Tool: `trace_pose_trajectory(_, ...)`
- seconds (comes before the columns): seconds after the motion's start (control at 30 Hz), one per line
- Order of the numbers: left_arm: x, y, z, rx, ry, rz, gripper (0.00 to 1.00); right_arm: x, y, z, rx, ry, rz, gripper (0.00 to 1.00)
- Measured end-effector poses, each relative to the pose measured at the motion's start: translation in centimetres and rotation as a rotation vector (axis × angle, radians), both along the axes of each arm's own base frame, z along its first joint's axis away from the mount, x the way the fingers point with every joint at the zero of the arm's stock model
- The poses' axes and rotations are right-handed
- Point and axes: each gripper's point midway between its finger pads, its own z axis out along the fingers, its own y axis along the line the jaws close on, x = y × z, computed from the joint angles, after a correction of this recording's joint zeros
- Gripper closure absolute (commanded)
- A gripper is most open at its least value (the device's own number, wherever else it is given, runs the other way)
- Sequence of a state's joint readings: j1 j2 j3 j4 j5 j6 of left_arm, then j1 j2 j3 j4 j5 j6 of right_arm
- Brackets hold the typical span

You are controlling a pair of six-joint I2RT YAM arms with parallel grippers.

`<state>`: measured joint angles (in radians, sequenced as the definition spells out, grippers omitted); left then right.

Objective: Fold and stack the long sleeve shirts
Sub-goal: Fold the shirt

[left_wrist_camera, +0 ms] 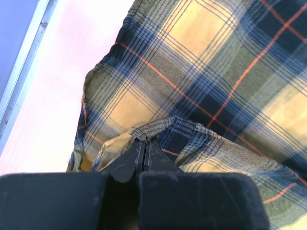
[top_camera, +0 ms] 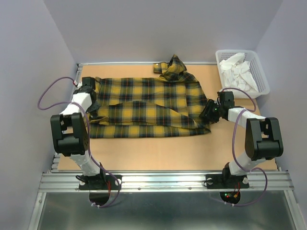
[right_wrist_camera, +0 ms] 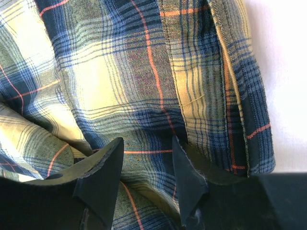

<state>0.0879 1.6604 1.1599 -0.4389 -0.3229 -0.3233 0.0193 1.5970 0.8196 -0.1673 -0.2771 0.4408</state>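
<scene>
The shirt lies spread across the middle of the worktop, collar toward the far edge, its ends near the left edge and just short of the basket in the far right corner. The left gripper has its fingers pressed together on a small ridge of cloth at the shirt's left end; the right gripper sits at the right end, fingers spread over the plaid, pinching nothing. To fold cleanly, I judge the right should close on the edge layer only, then both lift level and move in step so the cloth is taut.
</scene>
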Motion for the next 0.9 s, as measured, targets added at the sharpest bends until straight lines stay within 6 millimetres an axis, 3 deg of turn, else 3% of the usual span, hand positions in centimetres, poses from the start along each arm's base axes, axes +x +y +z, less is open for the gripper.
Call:
trace_pose_trajectory(0.1, 0.2, -0.1, -0.8, 0.008, 0.033, 0.002, 0.79, 0.0, 0.0, 0.1, 0.000, -0.004, 0.000, 0.47)
trace_pose_trajectory(0.23, 0.0, -0.3, -1.3, 0.009, 0.061, 0.010, 0.42, 0.1, 0.0, 0.9, -0.001, -0.023, 0.001, 0.46)
trace_pose_trajectory(0.33, 0.2, -0.7, -1.0, 0.003, 0.056, 0.013, 0.20, 0.3, 0.1, 2.6, 0.006, -0.072, 0.010, 0.46)
trace_pose_trajectory(0.43, 0.3, -1.1, -0.4, -0.011, 0.041, 0.010, 0.09, 0.3, 0.9, 4.5, 0.026, -0.127, 0.046, 0.46)
trace_pose_trajectory(0.57, 0.2, -1.9, 1.7, -0.048, -0.012, -0.001, 0.05, -0.2, 3.5, 6.7, 0.062, -0.192, 0.154, 0.45)
trace_pose_trajectory(0.67, 0.4, -2.8, 4.3, -0.084, -0.099, -0.018, 0.06, -1.3, 8.2, 8.0, 0.090, -0.223, 0.312, 0.44)
trace_pose_trajectory(0.77, 0.2, -4.0, 6.5, -0.135, -0.201, -0.048, 0.13, -2.9, 13.1, 9.2, 0.131, -0.245, 0.469, 0.44)
trace_pose_trajectory(0.83, -1.0, -5.2, 6.7, -0.181, -0.245, -0.077, 0.15, -3.4, 15.4, 9.3, 0.151, -0.240, 0.537, 0.44)
trace_pose_trajectory(0.9, -2.1, -6.2, 6.1, -0.224, -0.265, -0.099, 0.21, -3.6, 16.5, 8.5, 0.166, -0.215, 0.558, 0.46)
